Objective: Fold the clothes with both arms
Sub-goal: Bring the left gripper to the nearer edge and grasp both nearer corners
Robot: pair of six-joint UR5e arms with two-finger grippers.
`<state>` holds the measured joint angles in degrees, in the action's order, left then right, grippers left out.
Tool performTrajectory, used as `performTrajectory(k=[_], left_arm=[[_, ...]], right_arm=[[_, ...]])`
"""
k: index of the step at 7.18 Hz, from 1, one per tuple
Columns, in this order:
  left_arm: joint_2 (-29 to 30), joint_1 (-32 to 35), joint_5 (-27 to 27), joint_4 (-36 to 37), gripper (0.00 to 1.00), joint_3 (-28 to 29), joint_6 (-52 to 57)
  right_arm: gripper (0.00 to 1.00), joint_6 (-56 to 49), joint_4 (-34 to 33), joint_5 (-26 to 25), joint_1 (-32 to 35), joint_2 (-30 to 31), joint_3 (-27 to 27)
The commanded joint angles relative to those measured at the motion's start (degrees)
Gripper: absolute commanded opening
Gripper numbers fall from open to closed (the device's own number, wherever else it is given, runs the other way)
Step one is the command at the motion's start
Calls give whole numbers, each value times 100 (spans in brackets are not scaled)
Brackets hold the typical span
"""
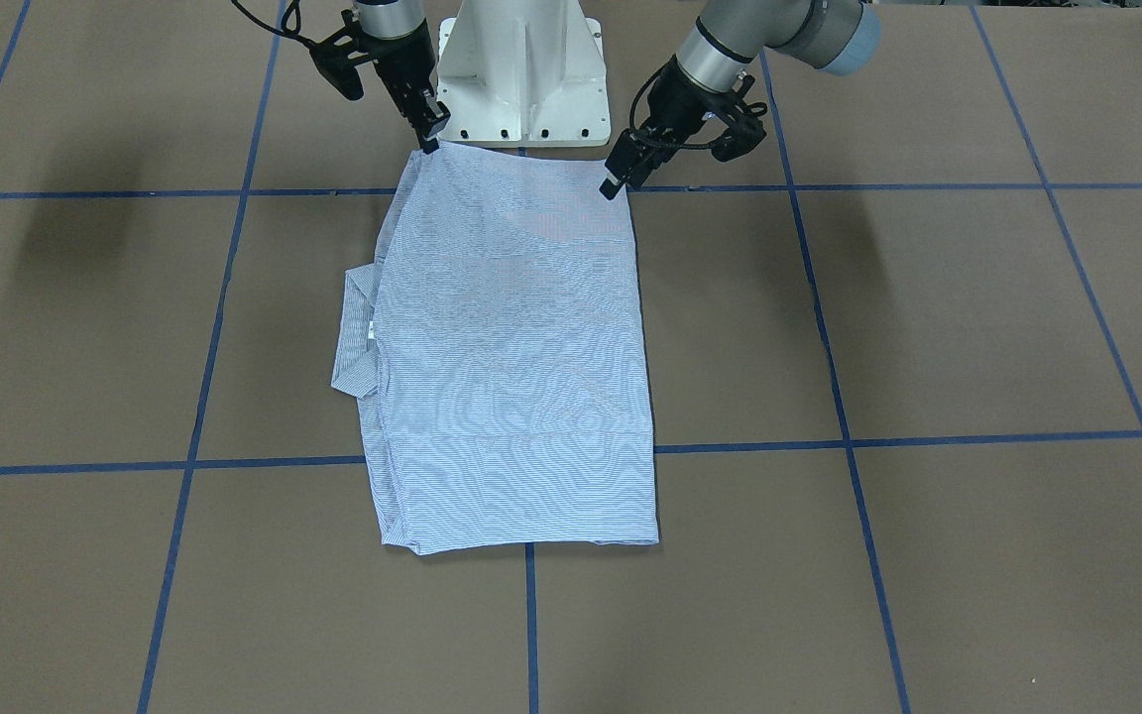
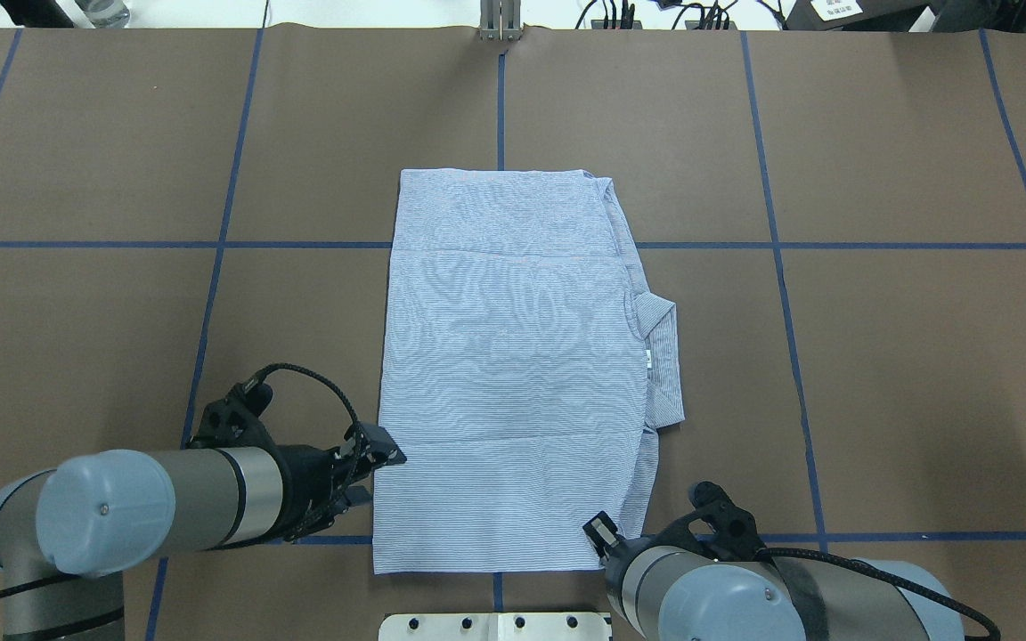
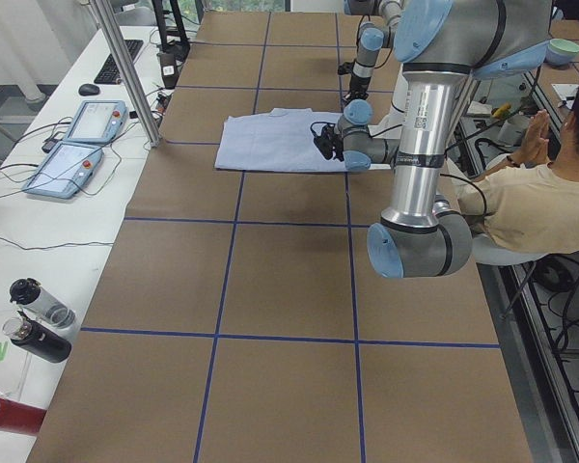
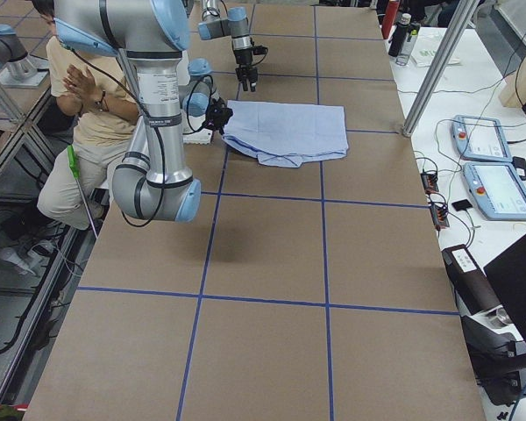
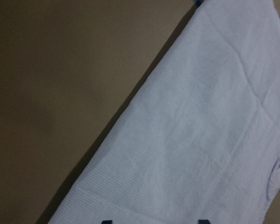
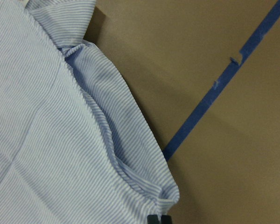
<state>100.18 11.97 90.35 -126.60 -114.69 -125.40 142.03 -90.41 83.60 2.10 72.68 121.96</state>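
The light blue, finely striped button-up shirt [image 2: 504, 356] lies flat mid-frame in the overhead view, folded into a long rectangle, with its collar [image 2: 663, 356] poking out on the picture's right. The right arm's black two-finger end effector [image 1: 429, 137] sits clenched at the shirt's lower-right corner in that view. I cannot tell whether cloth is actually pinched between the tips. The left arm's black end effector [image 2: 377, 461] is released, its fingers spread at the lower-left edge and holding nothing.

The main risk, I judge, is an uneven lift. With only one corner taken, the hem would rise askew and the rectangle would twist. The corner on the collar side is stacked in loose layers, so a shallow pinch could catch only the top one and let the tucked fabric spill out. The thin cloth may also slide on the smooth covering rather than crease.

The desk [image 2: 923, 383] is covered in brown paper gridded with blue tape lines [image 2: 878, 245]. A white pedestal base [image 1: 521, 79] stands top centre in the front view. In the left side view, a seated person [image 3: 531, 207] is at the right edge, with teach pendants [image 3: 66, 166] and bottles [image 3: 41, 307] at the left.
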Motion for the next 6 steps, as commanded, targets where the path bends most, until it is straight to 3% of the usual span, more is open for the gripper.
performTrajectory(k=[1, 6], left_arm=[[-235, -536, -368, -5, 67, 52, -291], [-78, -1004, -378, 4, 58, 333, -635]], right_arm=[[0, 0, -56, -10, 19, -9, -6], [0, 0, -56, -10, 19, 35, -15]])
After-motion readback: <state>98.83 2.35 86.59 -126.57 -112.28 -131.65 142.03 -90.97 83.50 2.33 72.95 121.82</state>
